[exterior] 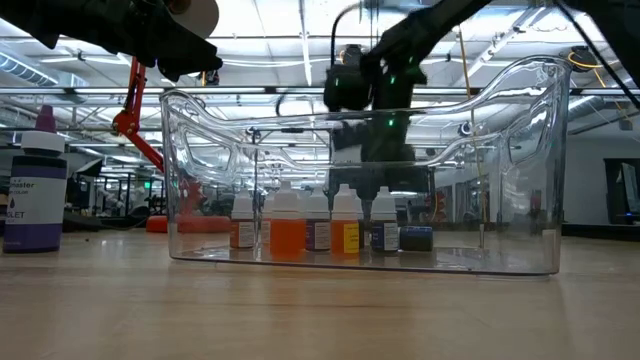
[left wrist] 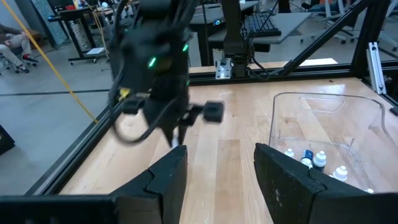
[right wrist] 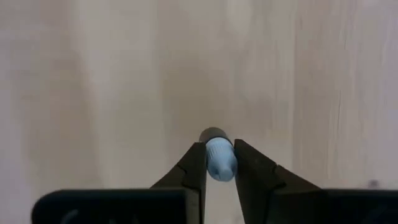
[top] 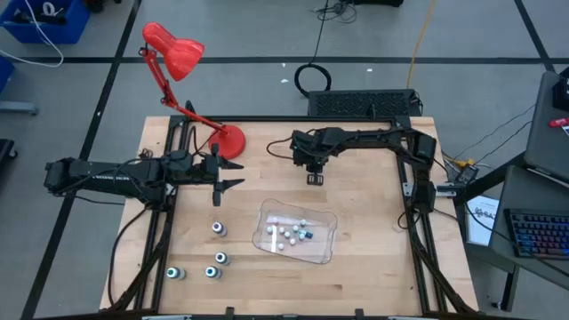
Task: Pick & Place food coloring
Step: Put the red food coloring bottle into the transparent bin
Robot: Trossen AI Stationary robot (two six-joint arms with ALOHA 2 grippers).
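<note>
Right gripper (right wrist: 219, 163) points straight down over the bare wooden table (top: 356, 276), its two dark fingers clamped on a tiny pale-blue food coloring bottle (right wrist: 220, 155), beyond the clear plastic tray (top: 323, 252). Left gripper (top: 233, 173) waits, fingers apart, near the red desk lamp (top: 178, 53).

From my overhead camera, the bottles in the clear tray (top: 298, 233) are small, but I can make out their mostly pale caps. The right gripper (right wrist: 220, 163) hides most of the small bottle (right wrist: 220, 158) it pinches; I see only its pale blue tip. My table-level camera cuts off both arms at the top edge.
</note>
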